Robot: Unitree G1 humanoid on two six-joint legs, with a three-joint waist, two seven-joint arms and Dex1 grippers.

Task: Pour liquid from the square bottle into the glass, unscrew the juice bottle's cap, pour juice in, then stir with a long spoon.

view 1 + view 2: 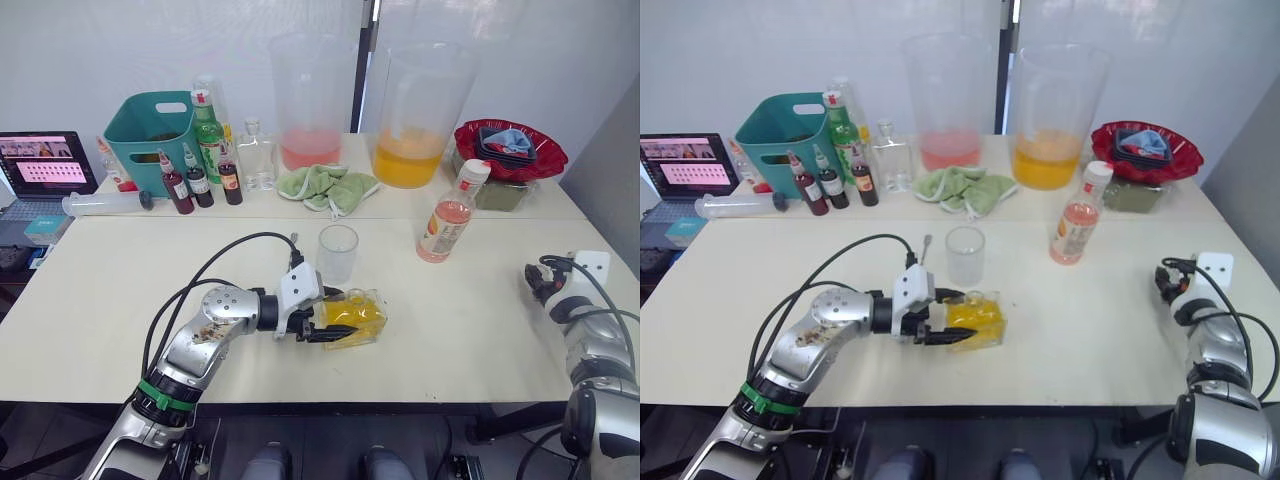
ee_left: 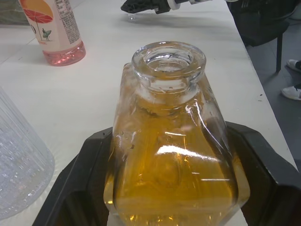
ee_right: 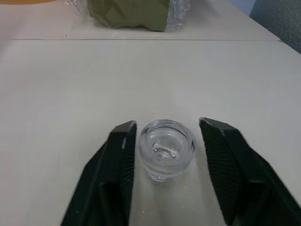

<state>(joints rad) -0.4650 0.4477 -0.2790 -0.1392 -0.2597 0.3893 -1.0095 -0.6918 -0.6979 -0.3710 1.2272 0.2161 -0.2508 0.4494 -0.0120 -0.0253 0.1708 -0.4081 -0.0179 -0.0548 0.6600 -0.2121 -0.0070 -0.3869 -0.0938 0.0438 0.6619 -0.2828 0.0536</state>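
While the left arm lies bent low over the table's front edge, these lines hold.
Table (image 1: 480, 330): pale, carrying everything named below.
Left arm: elbow out toward the front-left corner, forearm running level toward the table's middle.
Left hand (image 1: 322, 326): turned sideways, fingers clamped on the square bottle.
Right arm: wrist resting near the table's right edge.
Right hand (image 3: 164, 165): fingers spread wide on either side of a small clear glass stopper (image 3: 167, 148) that sits on the table, touching neither.
Juice bottle (image 1: 447, 220): upright toward the back right, white cap (image 1: 473, 172) on, pink-orange juice (image 1: 440, 226) in its lower part.
Square bottle (image 1: 356, 316): upright near the front middle, open neck pointing up, yellow liquid (image 2: 171, 174) inside.
Glass (image 1: 338, 254): upright, just behind the square bottle.
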